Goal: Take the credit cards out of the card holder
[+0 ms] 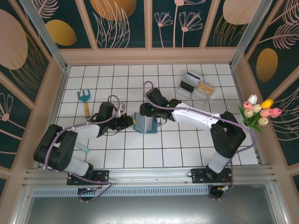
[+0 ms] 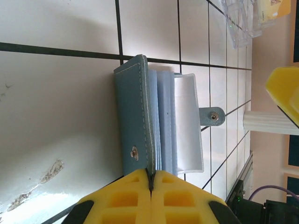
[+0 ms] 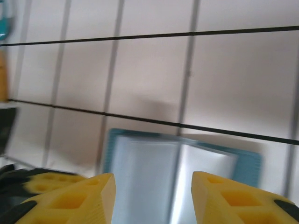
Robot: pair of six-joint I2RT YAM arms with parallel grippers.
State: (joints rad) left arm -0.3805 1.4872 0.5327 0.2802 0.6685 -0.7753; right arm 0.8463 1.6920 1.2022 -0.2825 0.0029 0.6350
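The teal card holder lies open on its back cover at the middle of the tiled table. My left gripper is shut on the edge of its cover, the yellow jaws pressed together on the leather. Clear sleeves fan out beside the cover. My right gripper hovers just over the holder, open, its fingers apart above the sleeves with nothing held. A greyish credit card with a dark stripe and a yellow-orange one lie in the clear tray at the back right.
A teal toy fork with an orange handle lies at the left. A bunch of tulips leans at the right wall. A small pale blue object lies near the left arm. Wooden walls enclose the table.
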